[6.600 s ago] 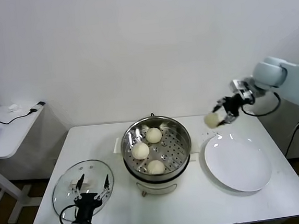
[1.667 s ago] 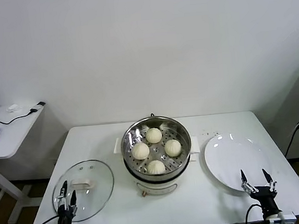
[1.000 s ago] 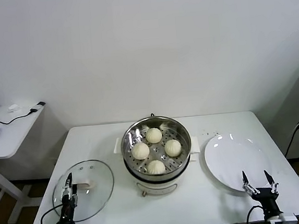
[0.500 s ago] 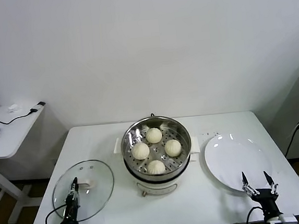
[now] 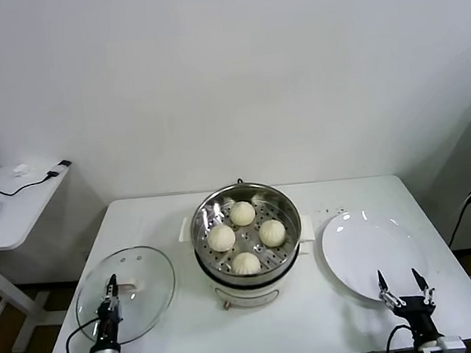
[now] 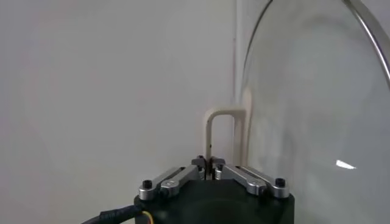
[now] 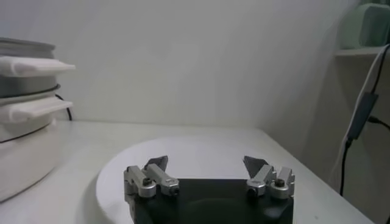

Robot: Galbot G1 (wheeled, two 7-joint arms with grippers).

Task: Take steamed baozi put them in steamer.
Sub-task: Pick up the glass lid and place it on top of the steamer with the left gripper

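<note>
Steel steamer (image 5: pixel 245 229) holds four baozi (image 5: pixel 245 263); left hand (image 5: pixel 111 290) grips lid handle (image 6: pixel 223 131); right hand (image 5: pixel 400 287) open.

The left hand (image 5: pixel 110 296) is reaching in low at the near left corner of the desk (image 5: pixel 331 321), its fingers (image 6: pixel 183 176) pressed together on the white handle (image 6: pixel 222 131) of the glass lid (image 5: pixel 125 285). The right hand (image 5: pixel 400 287) is hovering low at the near right corner of the desk, its fingers (image 7: pixel 151 175) spread wide with nothing between them, pointing away from the robot's body.
</note>
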